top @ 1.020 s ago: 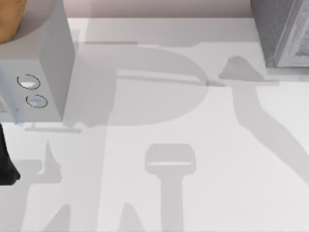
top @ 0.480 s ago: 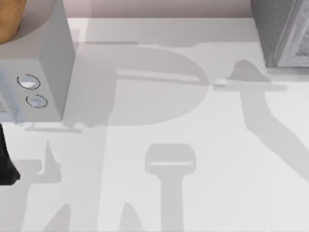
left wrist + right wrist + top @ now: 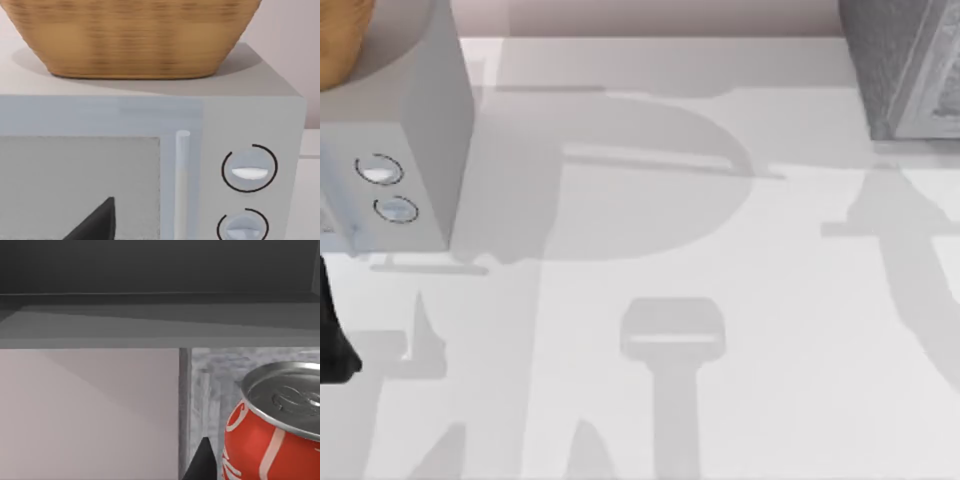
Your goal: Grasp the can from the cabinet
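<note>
The right gripper holds the can [image 3: 272, 430] and is drawing it away from the cabinet [image 3: 900, 65]; jaw spacing cannot be told, so the grip could be loose.

Even, bright lighting; soft grey arm shadows cross the white table [image 3: 740, 300]; cabinet [image 3: 150, 315] interior dim.

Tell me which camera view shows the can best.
The right wrist view: the can stands close up, with its silver lid and red-and-white side plain, beside a dark fingertip of the right gripper. The top view gives the cabinet at the table's right; the left wrist view faces the microwave and wicker basket.
</note>
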Controlling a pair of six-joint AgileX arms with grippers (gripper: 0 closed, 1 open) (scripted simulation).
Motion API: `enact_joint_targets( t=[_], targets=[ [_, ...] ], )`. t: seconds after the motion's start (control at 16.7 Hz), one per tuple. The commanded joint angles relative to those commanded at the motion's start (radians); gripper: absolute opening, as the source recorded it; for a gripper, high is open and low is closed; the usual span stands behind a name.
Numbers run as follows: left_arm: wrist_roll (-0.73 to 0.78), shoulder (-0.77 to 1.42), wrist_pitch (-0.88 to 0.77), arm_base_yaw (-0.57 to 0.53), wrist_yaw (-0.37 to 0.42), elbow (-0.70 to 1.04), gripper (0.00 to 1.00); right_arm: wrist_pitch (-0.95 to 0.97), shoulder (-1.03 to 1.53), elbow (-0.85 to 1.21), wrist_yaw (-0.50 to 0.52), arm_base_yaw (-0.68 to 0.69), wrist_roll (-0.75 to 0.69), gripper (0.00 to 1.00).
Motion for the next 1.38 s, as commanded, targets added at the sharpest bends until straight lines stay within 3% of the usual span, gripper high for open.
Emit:
enact_joint_targets(
  t=[0.42,0.66,0.9,1.38],
  targets=[
    [0.000,0.000,0.000,0.000,0.000,0.000,1.00,0.200,-0.442,-0.785,-0.247,-0.245,-0.004,0.00],
    [0.000,0.000,0.000,0.000,0.000,0.000,1.00,0.318,-0.673,-1.097,-0.390,-0.389,-0.006,0.00],
    [0.000,0.000,0.000,0.000,0.000,0.000,1.00,0.400,-0.807,-1.243,-0.488,-0.486,-0.008,0.00],
    [0.000,0.000,0.000,0.000,0.000,0.000,1.00,0.428,-0.781,-1.249,-0.508,-0.494,-0.007,0.00]
  ],
)
